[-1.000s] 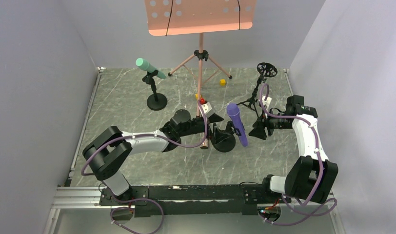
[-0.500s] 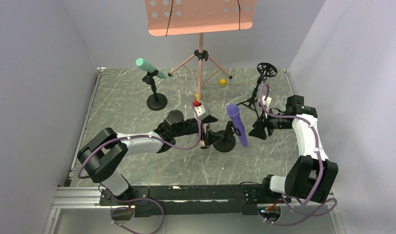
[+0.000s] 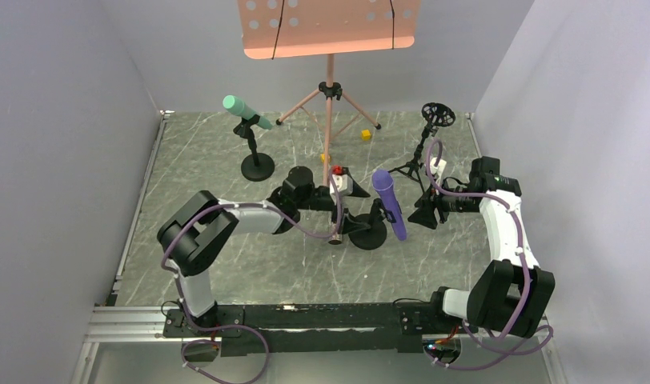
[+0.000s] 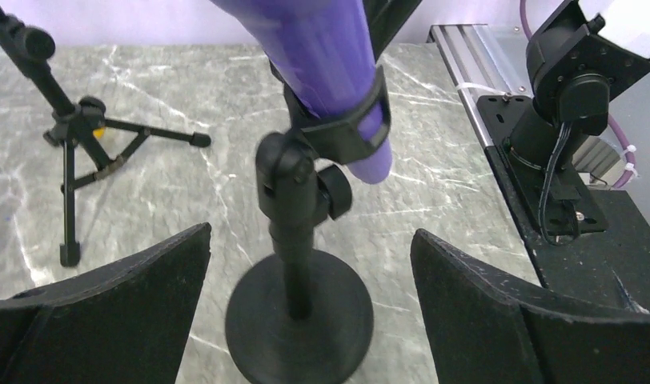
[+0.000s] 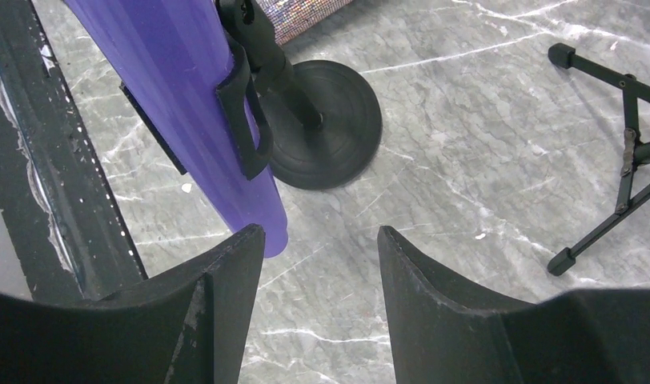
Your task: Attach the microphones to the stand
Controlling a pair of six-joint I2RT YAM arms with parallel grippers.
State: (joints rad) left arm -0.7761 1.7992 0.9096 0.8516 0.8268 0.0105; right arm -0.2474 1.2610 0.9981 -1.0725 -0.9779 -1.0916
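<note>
We take the round-base stand (image 3: 368, 234) in the middle of the marble table (image 3: 250, 268) as our landmark. Behind it, at the far edge, a music stand (image 3: 330, 28) on three legs towers over everything. The left arm (image 3: 250, 220) reaches in from the stand's left, and the right arm (image 3: 506, 232) bends in from its right.

A tripod stand (image 3: 422, 156) topped by a round ring is behind and to the right of the landmark. A second round-base stand (image 3: 256, 160) sits well off to its far left, carrying the mint-green microphone (image 3: 243, 108) at a tilt.

The purple microphone (image 3: 390, 204) sits in the landmark stand's clip (image 4: 346, 128), slanting with its head up and its tail end hanging down over the table.

The left gripper (image 4: 310, 236) is spread wide, its fingers on either side of the stand's post above the base, touching nothing. The right gripper (image 5: 320, 232) stands about half open and empty, with the purple tail end just beside one finger.

The glittery microphone (image 5: 310, 14) shows only as a sliver just past the stand's base on the side away from the right arm; we cannot tell how it lies.

A small yellow cube (image 3: 366, 134) rests far behind the stand, near the music stand's legs.
</note>
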